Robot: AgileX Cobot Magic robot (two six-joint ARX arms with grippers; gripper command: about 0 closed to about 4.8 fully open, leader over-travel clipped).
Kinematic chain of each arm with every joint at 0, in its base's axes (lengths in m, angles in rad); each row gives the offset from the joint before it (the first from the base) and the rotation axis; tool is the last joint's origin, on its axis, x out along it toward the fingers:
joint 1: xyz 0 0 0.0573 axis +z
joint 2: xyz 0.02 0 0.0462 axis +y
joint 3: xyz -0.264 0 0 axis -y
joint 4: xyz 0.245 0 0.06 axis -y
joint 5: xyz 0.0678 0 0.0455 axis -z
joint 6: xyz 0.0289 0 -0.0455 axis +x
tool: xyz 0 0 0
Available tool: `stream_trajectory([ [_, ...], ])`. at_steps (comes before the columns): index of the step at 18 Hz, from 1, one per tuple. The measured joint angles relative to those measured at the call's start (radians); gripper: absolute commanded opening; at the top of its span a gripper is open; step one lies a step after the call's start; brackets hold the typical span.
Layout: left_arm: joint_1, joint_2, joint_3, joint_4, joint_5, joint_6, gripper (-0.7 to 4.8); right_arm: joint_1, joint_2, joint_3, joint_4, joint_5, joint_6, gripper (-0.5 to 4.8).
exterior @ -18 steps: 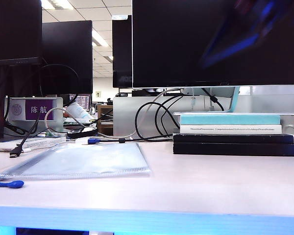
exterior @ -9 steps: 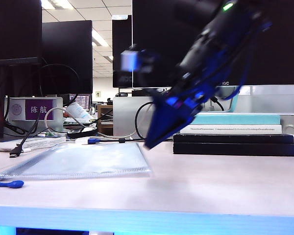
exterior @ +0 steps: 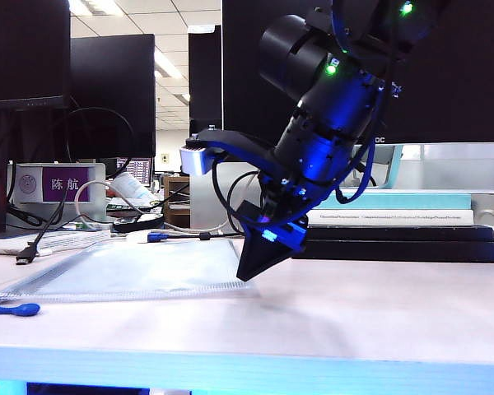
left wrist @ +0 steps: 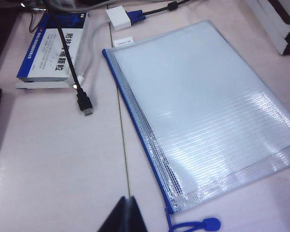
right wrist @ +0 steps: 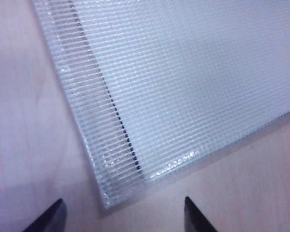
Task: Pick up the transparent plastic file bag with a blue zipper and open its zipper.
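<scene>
The transparent plastic file bag (exterior: 123, 270) lies flat on the pale desk, mesh-textured. Its blue zipper (left wrist: 135, 123) runs along one long edge and ends in a looped cord with a rounded pull tab (left wrist: 206, 224), which also shows at the desk's front left (exterior: 12, 310). My right gripper (exterior: 252, 271) points down at the bag's right front corner. In the right wrist view it (right wrist: 123, 217) is open, with a fingertip on each side of that corner (right wrist: 116, 193) and nothing held. My left gripper (left wrist: 128, 215) is shut and empty, above bare desk beside the zipper's pull end.
A stack of books (exterior: 391, 222) stands at the right behind the arm. A blue-and-white box (left wrist: 55, 46) and a black cable plug (left wrist: 87, 104) lie to the left of the bag, and a white adapter (left wrist: 121, 19) lies past its far end. Monitors (exterior: 107, 90) line the back.
My right arm has swung down from the upper right to the bag's right front corner, and its jaws now stand apart. The bag has not moved.
</scene>
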State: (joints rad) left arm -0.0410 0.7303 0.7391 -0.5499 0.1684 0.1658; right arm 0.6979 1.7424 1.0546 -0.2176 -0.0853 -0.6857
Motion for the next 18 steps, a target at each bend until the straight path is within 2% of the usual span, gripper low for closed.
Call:
stream_trajectory([
  [4,0.0,0.0,0.0,0.0,0.0,0.0,-0.06,0.002,0.054,0.0,0.005,-0.022,0.0,3.01],
  [7,0.0,0.0,0.0,0.0,0.0,0.0,-0.06,0.014,0.086,0.008,0.076,-0.024,0.0,2.95],
  [8,0.0,0.0,0.0,0.0,0.0,0.0,-0.06,0.015,0.102,0.012,0.108,-0.028,0.001,1.65],
  [9,0.0,0.0,0.0,0.0,0.0,0.0,-0.06,0.016,0.131,0.019,0.151,-0.01,0.005,-0.02],
  [11,0.0,0.0,0.0,0.0,0.0,0.0,-0.05,0.021,0.156,0.021,0.187,0.075,-0.021,-0.04],
  [12,0.0,0.0,0.0,0.0,0.0,0.0,2.6,0.02,0.164,0.044,0.172,0.187,-0.024,-0.04],
  [13,-0.052,0.0,0.0,0.014,0.031,0.003,2.62,0.01,0.058,0.273,-0.08,0.248,-0.023,0.62],
  [14,-0.075,0.0,0.0,0.014,-0.01,0.021,2.62,0.005,0.038,0.293,-0.132,0.241,-0.023,2.19],
  [16,-0.073,0.0,0.0,0.012,-0.041,0.022,2.6,-0.043,0.073,0.288,-0.269,0.153,-0.022,2.32],
  [18,-0.073,0.0,0.0,0.011,-0.041,0.022,2.6,-0.07,0.096,0.282,-0.308,0.135,-0.023,2.35],
])
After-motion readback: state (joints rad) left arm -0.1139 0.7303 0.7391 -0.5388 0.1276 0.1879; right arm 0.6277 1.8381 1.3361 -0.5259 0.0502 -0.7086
